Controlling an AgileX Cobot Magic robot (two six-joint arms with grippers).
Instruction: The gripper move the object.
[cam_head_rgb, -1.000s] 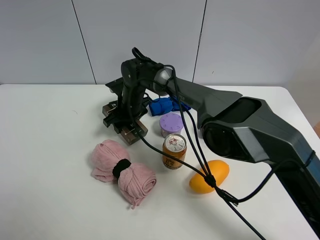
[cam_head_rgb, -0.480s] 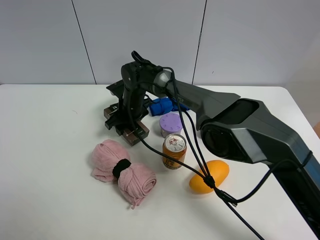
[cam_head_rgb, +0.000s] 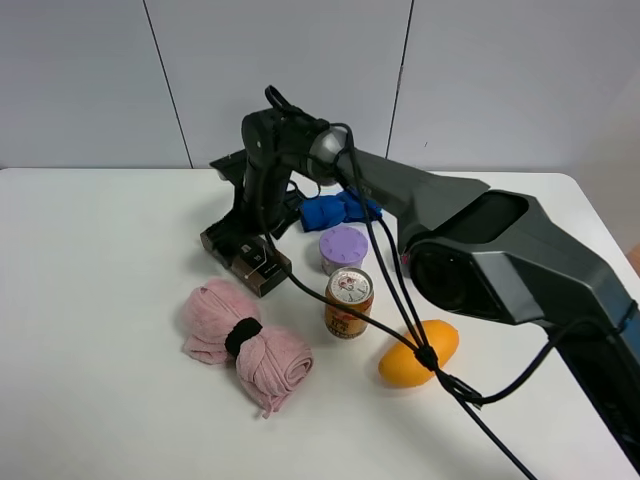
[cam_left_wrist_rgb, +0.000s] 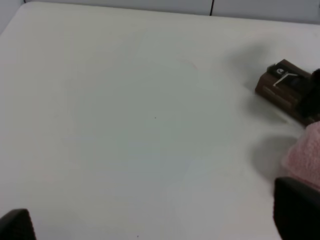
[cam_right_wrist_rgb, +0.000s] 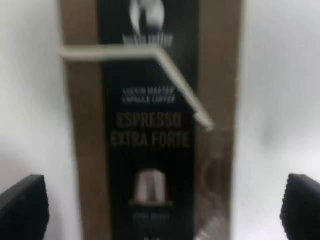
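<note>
The dark-brown box (cam_head_rgb: 245, 260) lies flat on the white table, left of the purple cup. It fills the right wrist view (cam_right_wrist_rgb: 152, 120), with the tan print "ESPRESSO EXTRA FORTE". My right gripper (cam_head_rgb: 252, 228) reaches across the middle and hangs just above the box. It is open (cam_right_wrist_rgb: 160, 212), with dark fingertips (cam_right_wrist_rgb: 22, 210) wide apart on either side of the box, not touching it. My left gripper (cam_left_wrist_rgb: 155, 220) is open and empty over bare table. The box (cam_left_wrist_rgb: 287, 90) lies far off in its view.
A pink rolled towel (cam_head_rgb: 245, 340) lies in front of the box and shows in the left wrist view (cam_left_wrist_rgb: 306, 152). A purple cup (cam_head_rgb: 343, 248), an orange-gold can (cam_head_rgb: 348, 302), a mango (cam_head_rgb: 418, 352) and a blue object (cam_head_rgb: 335, 210) sit right of the box. Black cables trail over the mango.
My right gripper has opened. The box has shifted slightly to the left and towards the front and now lies more exposed on the table.
</note>
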